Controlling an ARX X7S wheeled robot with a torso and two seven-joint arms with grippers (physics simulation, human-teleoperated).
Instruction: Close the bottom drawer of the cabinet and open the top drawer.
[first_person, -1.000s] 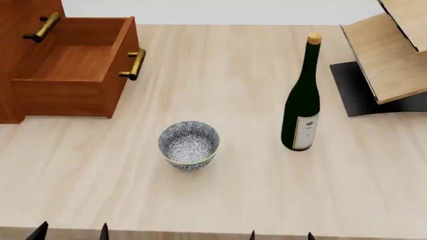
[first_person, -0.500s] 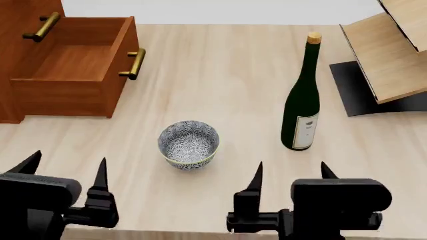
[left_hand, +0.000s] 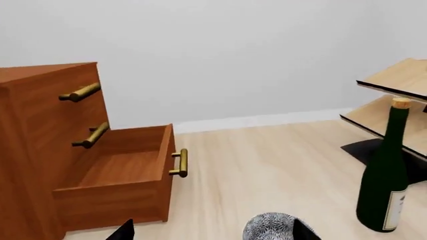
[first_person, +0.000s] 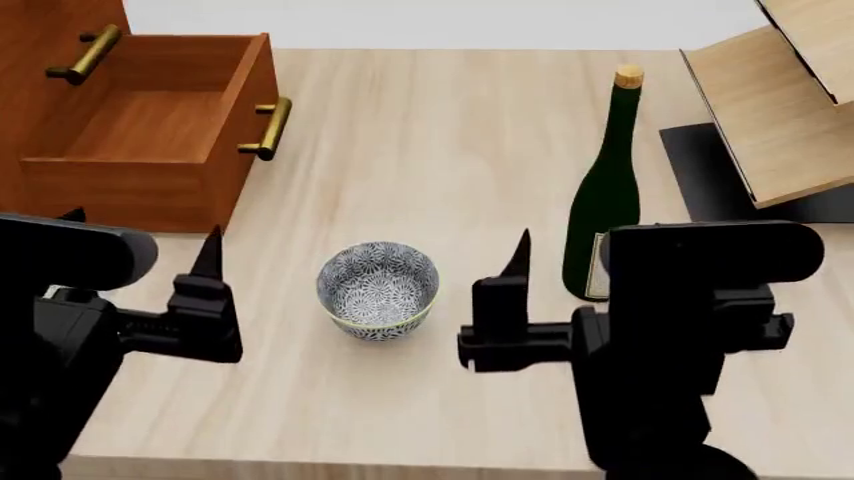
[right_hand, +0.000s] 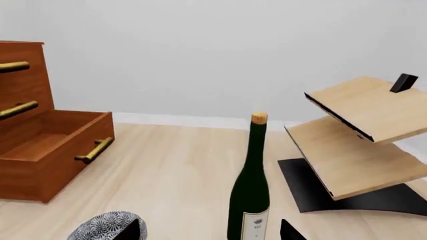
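The reddish-brown cabinet (left_hand: 27, 150) stands at the table's far left. Its bottom drawer (first_person: 134, 130) is pulled out and empty, with its brass handle (first_person: 271, 127) facing the table's middle. In the left wrist view the top drawer (left_hand: 67, 102) sits flush in the cabinet, as does the middle one. My left gripper (first_person: 140, 232) hovers open in front of the bottom drawer, apart from it. My right gripper (first_person: 587, 245) hangs open near the bottle, holding nothing. In the wrist views the left gripper (left_hand: 213, 232) and right gripper (right_hand: 213, 232) show only spread black fingertips.
A patterned bowl (first_person: 378, 290) sits between the two grippers. A dark green wine bottle (first_person: 607, 190) stands upright just behind my right wrist. A pale wooden rack (first_person: 774, 110) on a black base (first_person: 701, 170) fills the far right of the light wood table (first_person: 441, 140).
Both arms rose from the table's front edge into view and moved forward over it, fingers still spread. The drawers, bowl and bottle have not moved.
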